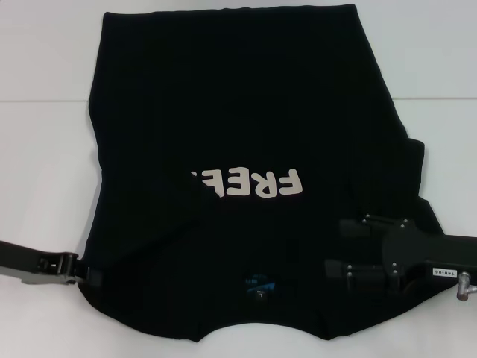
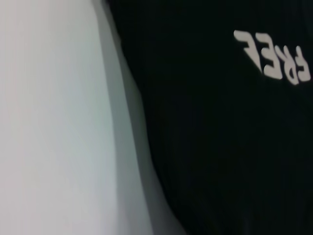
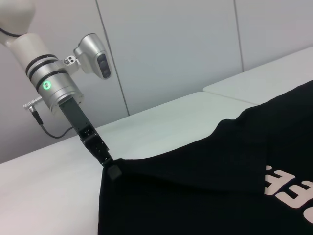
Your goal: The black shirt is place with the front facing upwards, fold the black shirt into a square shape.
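Note:
The black shirt lies front up on the white table, its cream "FREE" lettering upside down to me and its blue neck label near the front edge. A fold of cloth covers the end of the lettering. My left gripper sits at the shirt's near left edge, and in the right wrist view this left gripper is closing on a raised corner of the shirt. My right gripper hovers over the shirt's near right part with its fingers apart. The left wrist view shows only the shirt and the table.
The white table extends on both sides of the shirt, with a seam line across it. A pale wall stands behind the table in the right wrist view.

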